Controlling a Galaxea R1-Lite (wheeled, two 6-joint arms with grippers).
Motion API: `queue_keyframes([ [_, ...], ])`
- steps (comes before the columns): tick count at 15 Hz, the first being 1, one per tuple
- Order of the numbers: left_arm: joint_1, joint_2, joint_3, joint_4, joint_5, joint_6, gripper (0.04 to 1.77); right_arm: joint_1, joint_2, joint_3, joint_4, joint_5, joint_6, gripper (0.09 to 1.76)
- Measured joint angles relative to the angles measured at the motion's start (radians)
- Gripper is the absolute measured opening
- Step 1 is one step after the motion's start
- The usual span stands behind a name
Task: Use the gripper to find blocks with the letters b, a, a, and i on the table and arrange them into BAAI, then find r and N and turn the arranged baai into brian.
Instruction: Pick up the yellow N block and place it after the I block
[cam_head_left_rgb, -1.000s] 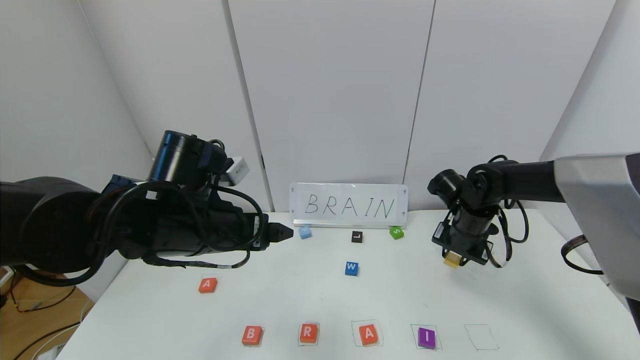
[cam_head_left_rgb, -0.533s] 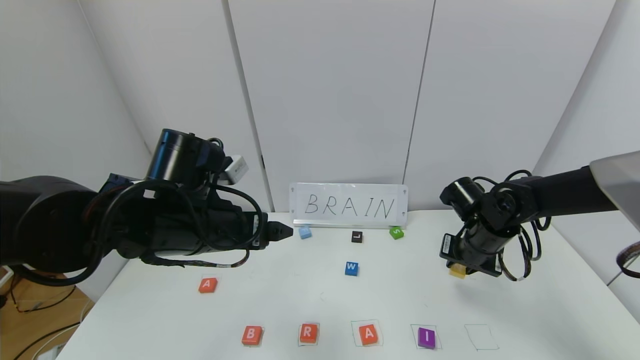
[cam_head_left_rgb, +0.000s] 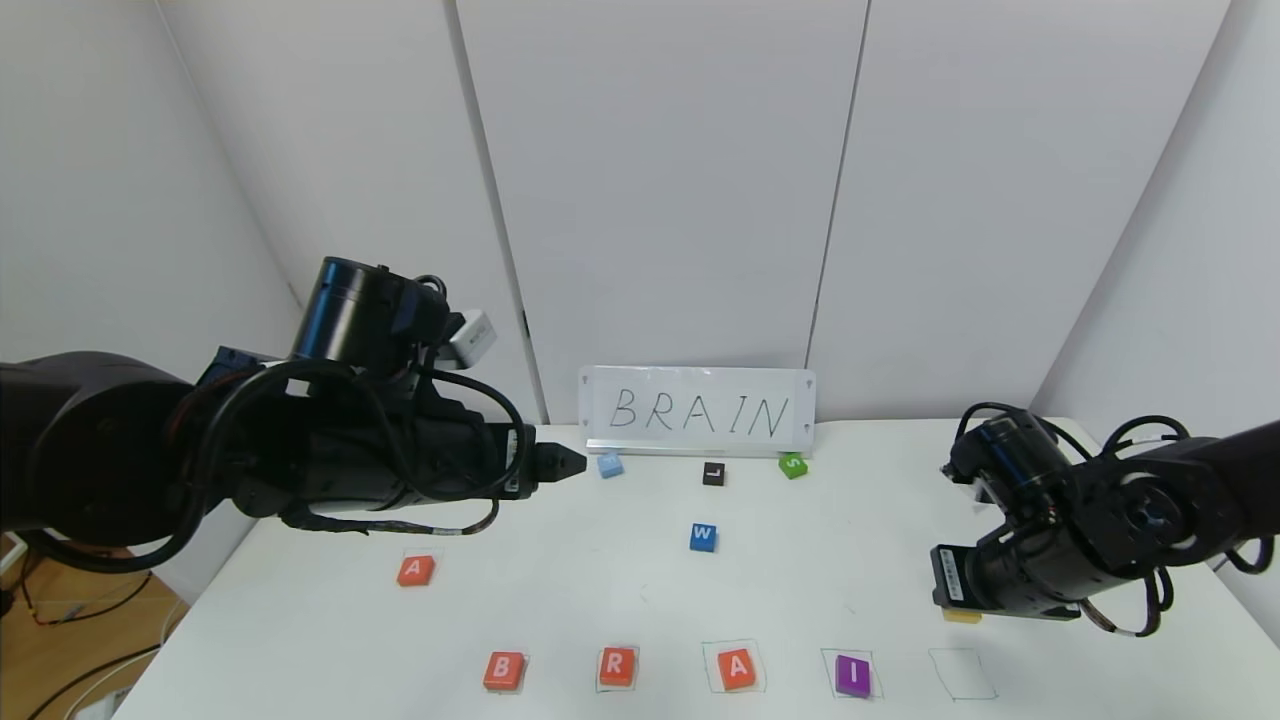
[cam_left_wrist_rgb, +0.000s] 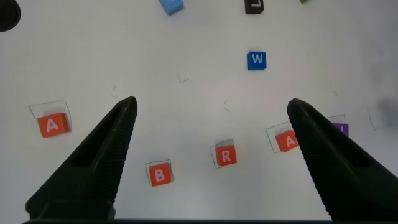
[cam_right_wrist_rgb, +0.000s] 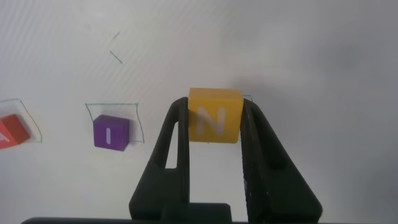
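The left tool (cam_head_left_rgb: 570, 463) hangs above the bench (cam_head_left_rgb: 560, 590) at about 10 o'clock from its middle, prongs spread wide with nothing between them – the left wrist view shows both dark fingers (cam_left_wrist_rgb: 99, 162) splayed over the lettered row. Below it, alone at 9 o'clock, lies a spare orange A block (cam_head_left_rgb: 416, 570) inside a faint pen outline.

Along the near edge runs the row: orange B (cam_head_left_rgb: 504, 670), then r (cam_head_left_rgb: 617, 666), then the second orange A (cam_head_left_rgb: 737, 668), then the purple I (cam_head_left_rgb: 853, 675), each sitting in or on a drawn square. Just past the I, at 5 o'clock, is an unfilled pen square (cam_head_left_rgb: 962, 674).

Farther back, toward 12 o'clock, a white card reading BRAIN (cam_head_left_rgb: 698, 411) stands against the wall. In front of it sit a light-blue block (cam_head_left_rgb: 610, 465), a black L block (cam_head_left_rgb: 714, 474) and a green S block (cam_head_left_rgb: 793, 465), with a blue W block (cam_head_left_rgb: 703, 537) nearer the bench's middle.

At 4 o'clock the right tool (cam_head_left_rgb: 960, 608) is low over the bench, just beyond the unfilled square – its prongs are pinching N (cam_right_wrist_rgb: 214, 116), the yellow block. The right wrist view shows it clamped between both fingers, white letter facing the camera, with the purple I beside it on the bench below. In the head view only a sliver of yellow peeks out under the tool.
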Motion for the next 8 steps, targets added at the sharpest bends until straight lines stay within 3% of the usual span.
queue_keyframes([
  [8, 0.0, 0.008, 0.001, 0.0, 0.0, 0.0, 1.72, -0.006, -0.079, 0.246, -0.2, 0.032, -0.119, 0.54],
])
